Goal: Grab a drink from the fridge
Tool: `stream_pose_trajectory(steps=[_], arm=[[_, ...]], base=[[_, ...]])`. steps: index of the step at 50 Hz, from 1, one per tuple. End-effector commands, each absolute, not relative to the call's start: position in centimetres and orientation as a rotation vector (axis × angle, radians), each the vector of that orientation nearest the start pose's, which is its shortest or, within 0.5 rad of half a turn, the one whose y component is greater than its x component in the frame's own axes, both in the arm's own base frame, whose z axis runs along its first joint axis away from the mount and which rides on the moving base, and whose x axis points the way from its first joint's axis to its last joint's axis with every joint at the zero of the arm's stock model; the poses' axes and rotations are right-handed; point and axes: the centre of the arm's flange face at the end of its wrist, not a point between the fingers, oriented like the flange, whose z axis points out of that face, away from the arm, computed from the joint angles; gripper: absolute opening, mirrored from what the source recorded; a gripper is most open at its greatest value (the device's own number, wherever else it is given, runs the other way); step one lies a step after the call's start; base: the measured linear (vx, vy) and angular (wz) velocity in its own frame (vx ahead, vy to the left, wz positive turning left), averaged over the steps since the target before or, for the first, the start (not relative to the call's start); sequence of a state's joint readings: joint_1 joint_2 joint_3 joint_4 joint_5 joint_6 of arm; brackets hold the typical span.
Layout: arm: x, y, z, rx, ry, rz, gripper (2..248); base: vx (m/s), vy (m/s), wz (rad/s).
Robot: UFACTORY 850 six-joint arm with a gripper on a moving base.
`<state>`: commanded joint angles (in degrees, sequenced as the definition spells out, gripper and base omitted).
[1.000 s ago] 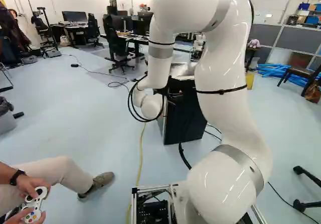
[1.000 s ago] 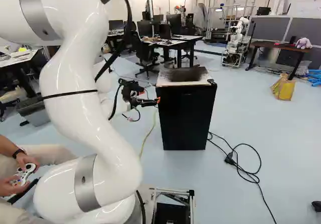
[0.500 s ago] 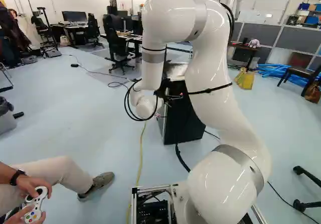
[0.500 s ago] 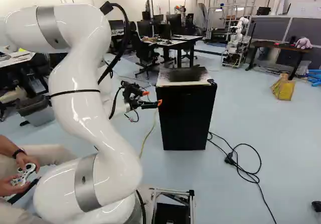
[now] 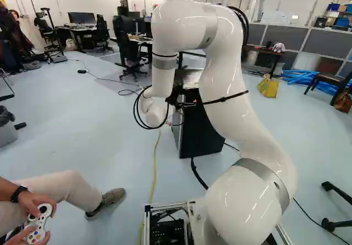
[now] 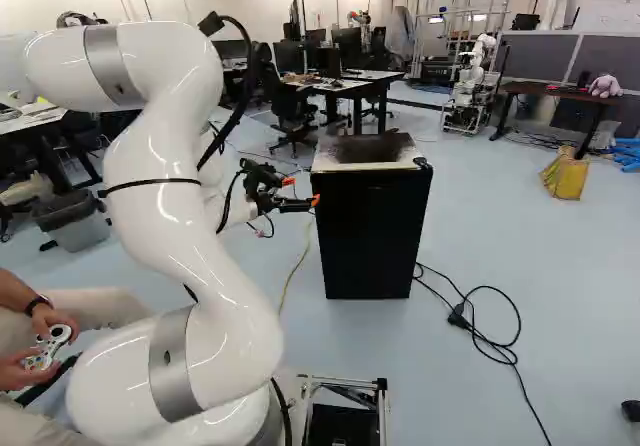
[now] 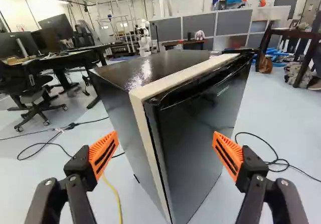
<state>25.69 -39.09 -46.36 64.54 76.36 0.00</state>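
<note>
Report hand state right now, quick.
Black two-fingered hand: open, flat orange pads wide apart, holding nothing; the black box-shaped fridge stands ahead, ungripped.

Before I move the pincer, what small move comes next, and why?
Probably ease the pincer ahead toward the mini fridge door's near upright edge. The door looks shut, and that edge shows between the widely parted orange pads, with nothing gripped between them.
</note>
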Motion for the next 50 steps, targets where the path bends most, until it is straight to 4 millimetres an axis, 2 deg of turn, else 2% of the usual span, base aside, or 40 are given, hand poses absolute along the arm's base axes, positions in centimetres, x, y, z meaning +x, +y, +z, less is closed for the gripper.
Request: stream_pose_trajectory(steps=[25,50], arm=[[49.2,14.3,24.5,-2.488,1.048,-2.192,247],[49.9,13.9,24.4,-2.478,1.071,-2.198,247]], base=[[0.000,0.000,0.000],[0.000,0.000,0.000]])
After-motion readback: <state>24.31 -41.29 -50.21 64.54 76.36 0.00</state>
